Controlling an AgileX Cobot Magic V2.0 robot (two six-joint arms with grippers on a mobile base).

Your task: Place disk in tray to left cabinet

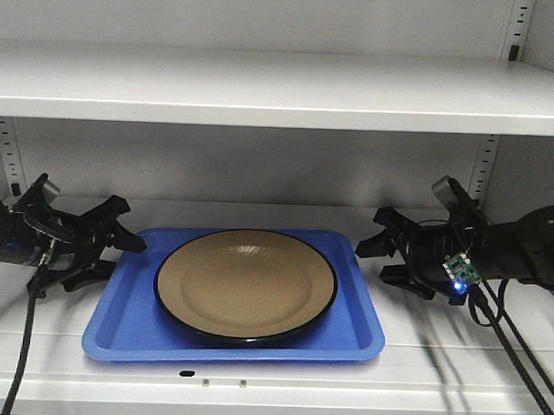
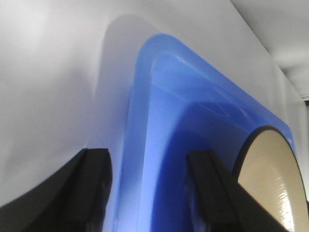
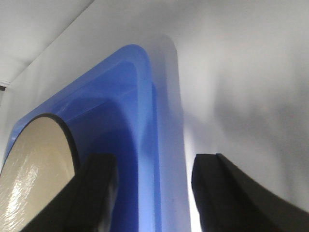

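Item: blue tray (image 1: 118,334) carrying the tan disk (image 1: 245,284), resting flat on a shelf of the left cabinet (image 1: 263,84). Left tool (image 1: 121,234) and right tool (image 1: 377,257) both spread, each at a short end of the tray, pinching nothing. Judgement: placement looks complete; best retreat is straight outward and level, without nudging the rim. Front view shows both arms and the whole tray; wrist views show each rim straddled between the open fingers (image 2: 91,174).

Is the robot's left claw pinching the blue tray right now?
No. The left wrist view shows the left gripper open, fingers either side of the tray rim, gap visible. The front view leaves it unclear.
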